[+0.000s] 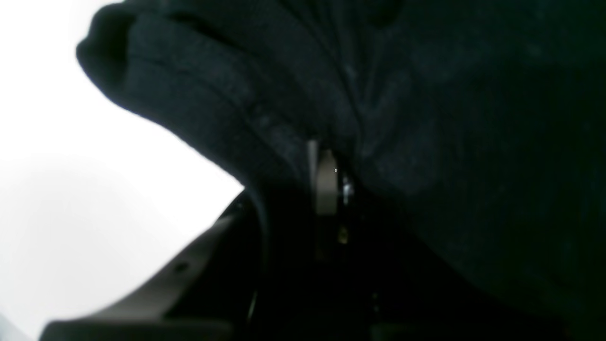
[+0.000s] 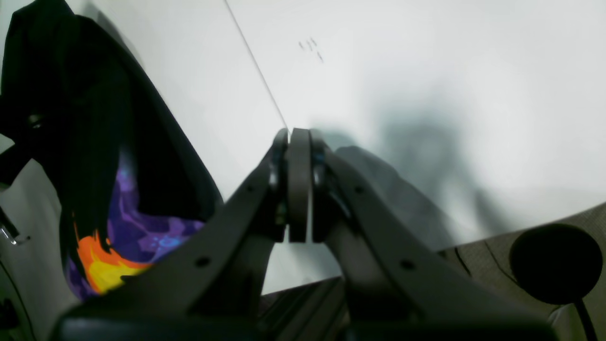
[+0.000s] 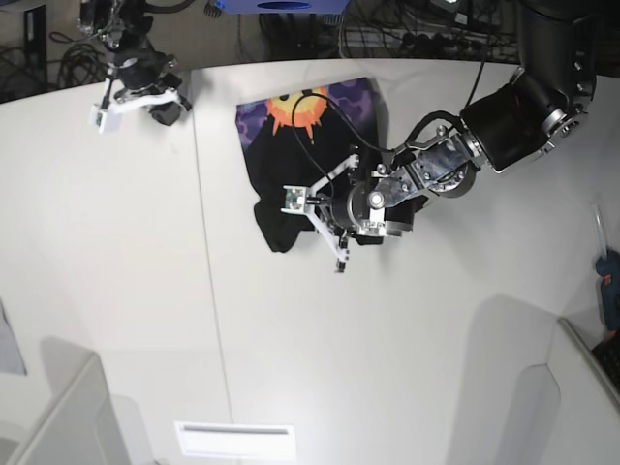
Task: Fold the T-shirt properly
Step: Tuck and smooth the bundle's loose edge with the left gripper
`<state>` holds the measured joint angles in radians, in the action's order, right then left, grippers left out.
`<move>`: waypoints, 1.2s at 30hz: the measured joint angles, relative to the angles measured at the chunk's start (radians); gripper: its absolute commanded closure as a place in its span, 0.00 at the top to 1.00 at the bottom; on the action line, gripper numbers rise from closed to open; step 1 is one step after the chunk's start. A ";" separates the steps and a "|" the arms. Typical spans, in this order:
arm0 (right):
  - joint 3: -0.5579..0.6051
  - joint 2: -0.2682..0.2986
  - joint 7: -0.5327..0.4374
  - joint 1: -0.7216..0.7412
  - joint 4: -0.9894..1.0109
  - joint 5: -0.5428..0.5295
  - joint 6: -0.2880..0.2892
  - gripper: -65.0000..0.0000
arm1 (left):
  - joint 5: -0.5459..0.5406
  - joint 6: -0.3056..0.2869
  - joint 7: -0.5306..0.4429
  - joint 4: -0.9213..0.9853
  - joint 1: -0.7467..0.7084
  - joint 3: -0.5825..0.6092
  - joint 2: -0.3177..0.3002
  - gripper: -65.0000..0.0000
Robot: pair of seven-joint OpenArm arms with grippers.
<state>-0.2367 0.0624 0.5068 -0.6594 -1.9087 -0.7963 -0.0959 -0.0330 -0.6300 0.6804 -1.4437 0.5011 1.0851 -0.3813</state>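
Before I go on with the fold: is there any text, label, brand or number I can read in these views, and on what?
None readable.
T-shirt: sun print on a purple patch, a picture only, no words.
Table: a few small dark marks, too small to read.
Left gripper and right gripper: no markings visible.

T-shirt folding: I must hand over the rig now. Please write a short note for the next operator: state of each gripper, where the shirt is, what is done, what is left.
Left gripper: closed on a bunched fold of the T-shirt, over the shirt's near part, mid-table.
Right gripper: shut, empty, parked above the far corner of the white table, away from the shirt.
T-shirt: lies on the table toward its far edge, sun print facing up, near part gathered and wrinkled.
Done: a fold seems started by the left arm; no neat fold is visible.
Left: finish this fold, flatten the cloth, complete the remaining folds.
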 measured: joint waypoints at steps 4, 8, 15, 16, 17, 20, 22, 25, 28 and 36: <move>0.000 0.000 -0.003 0.002 0.000 0.000 0.000 0.00 | 0.018 0.000 0.000 0.022 0.003 0.002 0.029 0.00; -0.030 -0.004 0.006 0.002 0.000 0.000 0.000 0.00 | 0.034 0.001 0.015 0.031 0.003 0.003 0.062 0.00; -0.040 -0.003 0.005 -0.001 0.000 0.000 0.000 0.00 | 0.037 0.003 0.018 0.034 0.003 0.005 0.076 0.00; -0.040 -0.002 0.005 0.000 0.000 0.000 0.000 0.00 | 0.037 0.002 0.019 0.034 0.003 0.005 0.076 0.00; -0.041 -0.002 0.004 -0.001 0.000 0.000 0.000 0.00 | 0.037 0.002 0.019 0.035 0.003 0.005 0.080 0.00; -0.040 -0.003 0.005 -0.001 0.000 0.000 0.000 0.00 | 0.040 0.002 0.019 0.038 0.006 0.008 0.086 0.00; -0.040 -0.002 0.004 -0.001 0.000 0.000 0.000 0.00 | 0.040 0.002 0.019 0.038 0.006 0.009 0.087 0.00; -0.040 -0.002 0.005 -0.001 0.000 0.000 0.000 0.00 | 0.041 0.003 0.019 0.038 0.006 0.013 0.087 0.00; -0.040 -0.002 0.002 -0.006 0.000 0.001 0.000 0.00 | 0.050 0.010 0.019 0.038 0.024 0.055 0.088 0.00; -0.040 -0.002 0.002 -0.014 0.000 0.000 0.000 0.00 | 0.092 0.013 0.019 0.036 0.031 0.085 0.100 0.00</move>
<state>-0.2768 0.0601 0.5083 -0.6735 -1.9087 -0.7959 -0.0963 0.0593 -0.6174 0.6998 -1.4078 0.5323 1.1706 -0.2813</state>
